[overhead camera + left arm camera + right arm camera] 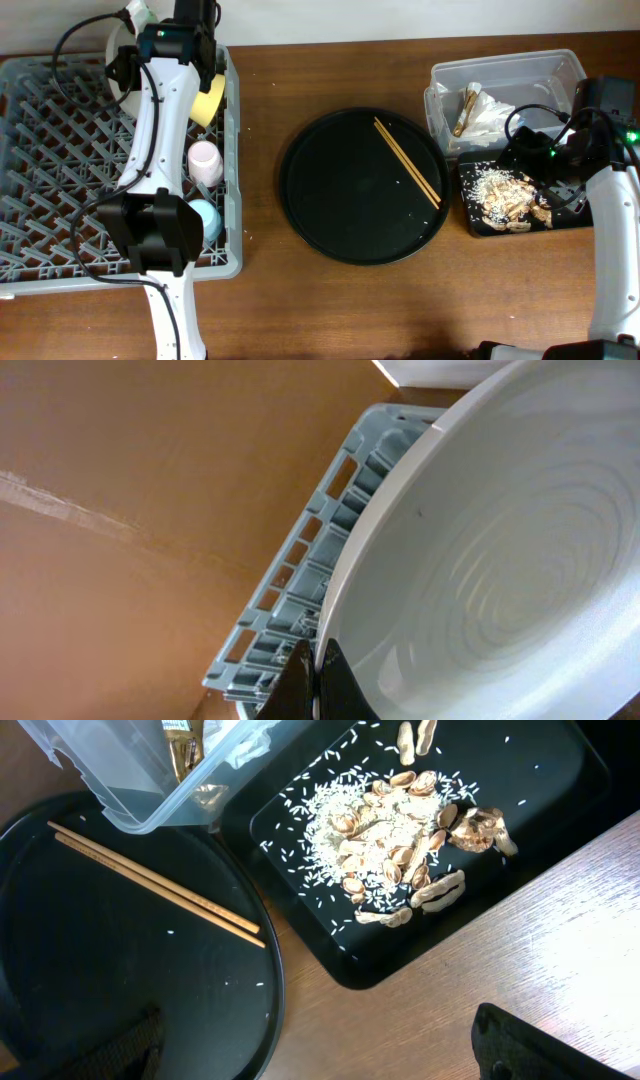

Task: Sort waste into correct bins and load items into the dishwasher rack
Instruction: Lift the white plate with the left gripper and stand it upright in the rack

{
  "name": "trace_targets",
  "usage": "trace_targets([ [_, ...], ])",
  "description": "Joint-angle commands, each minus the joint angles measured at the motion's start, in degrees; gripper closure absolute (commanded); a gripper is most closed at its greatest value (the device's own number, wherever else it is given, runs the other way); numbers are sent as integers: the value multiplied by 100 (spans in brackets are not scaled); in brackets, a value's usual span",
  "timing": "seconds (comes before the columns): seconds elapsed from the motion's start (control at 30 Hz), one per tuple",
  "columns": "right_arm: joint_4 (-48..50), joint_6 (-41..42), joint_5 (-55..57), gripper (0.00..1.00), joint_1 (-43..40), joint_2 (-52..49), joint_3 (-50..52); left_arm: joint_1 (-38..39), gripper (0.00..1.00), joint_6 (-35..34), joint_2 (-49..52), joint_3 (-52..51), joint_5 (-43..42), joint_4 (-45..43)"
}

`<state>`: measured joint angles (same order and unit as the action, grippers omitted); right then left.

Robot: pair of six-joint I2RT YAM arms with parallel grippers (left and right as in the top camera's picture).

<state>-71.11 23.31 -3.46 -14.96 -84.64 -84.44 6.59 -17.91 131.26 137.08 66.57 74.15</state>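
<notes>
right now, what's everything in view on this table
dishwasher rack: 1, grey, left of table
plate: 1, pale grey, at rack's far edge
bowl: 1, yellow, in rack, right side
pink cup: 1, in rack, right side
light-blue cup: 1, in rack, near right corner
round tray: 1, black, centre
chopsticks: 2, wooden, on round tray
tub: 1, clear, far right
napkin: 1, white, in tub
wrapper: 1, gold, in tub
flat tray: 1, black, in front of tub
food scraps: pile, beige, on flat tray
table: 1, brown wood
left hand: shut on plate rim
right hand: open, by flat tray
</notes>
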Motion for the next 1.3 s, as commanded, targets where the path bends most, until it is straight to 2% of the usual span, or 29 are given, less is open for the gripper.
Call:
trace_targets([
  [0.0, -2, -55, 28, 1, -7, -33, -31, -24, 100, -249, 2, -17, 0, 4],
  [0.4, -4, -55, 31, 2, -7, -33, -31, -42, 100, -564, 4, -17, -297, -7],
  [0.6, -4, -57, 31, 1, -7, -33, -31, -52, 100, -588, 31, -264, -291, -424],
  [0.8, -4, -57, 31, 2, -7, -33, -31, -157, 100, -588, 31, -656, -144, -713],
  [1.03, -4, -55, 31, 2, -7, -33, -31, -201, 100, -586, 28, -654, 610, -734],
  [1.1, -4, -55, 28, 2, -7, -33, -31, -199, 100, -586, 28, -654, 490, -732],
  [1.27, -39, -55, 31, 2, -7, -33, -31, -199, 100, -588, 31, -656, -511, -732],
])
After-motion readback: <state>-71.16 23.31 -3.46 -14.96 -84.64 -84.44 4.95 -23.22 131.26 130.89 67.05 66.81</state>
